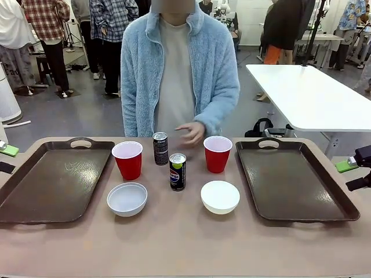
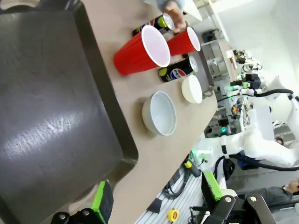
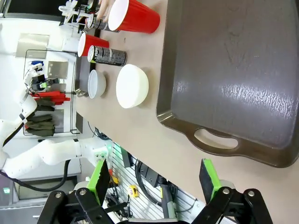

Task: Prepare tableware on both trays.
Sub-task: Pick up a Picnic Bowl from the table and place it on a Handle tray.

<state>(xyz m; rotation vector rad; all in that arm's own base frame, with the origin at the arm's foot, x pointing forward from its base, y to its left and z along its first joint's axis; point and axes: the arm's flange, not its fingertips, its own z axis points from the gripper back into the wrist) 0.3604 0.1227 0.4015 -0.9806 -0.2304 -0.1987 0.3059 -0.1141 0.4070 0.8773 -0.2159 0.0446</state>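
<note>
Here, our left pincer [image 2: 156, 193] and right pincer [image 3: 154, 177] gape empty; the left cup [image 1: 127, 159] stands nearest our left, beside the left tray [image 1: 52, 185].

A large dark brown rectangular plastic tray [image 2: 46, 116] lies at the left of the tan table [image 2: 156, 154]. Just right of it stand a red plastic cup [image 2: 135, 53] and, nearer, a shallow round white bowl [image 2: 160, 113]. Farther right come a dark Pepsi can [image 2: 177, 71], a second red cup [image 2: 184, 43] and a second white bowl [image 2: 192, 88]. A person's hand [image 2: 175, 9] is by another dark can [image 2: 154, 24] at the far side. The left gripper [image 2: 156, 193] hangs by the tray's left edge, green pads [image 2: 102, 201] wide apart.
</note>
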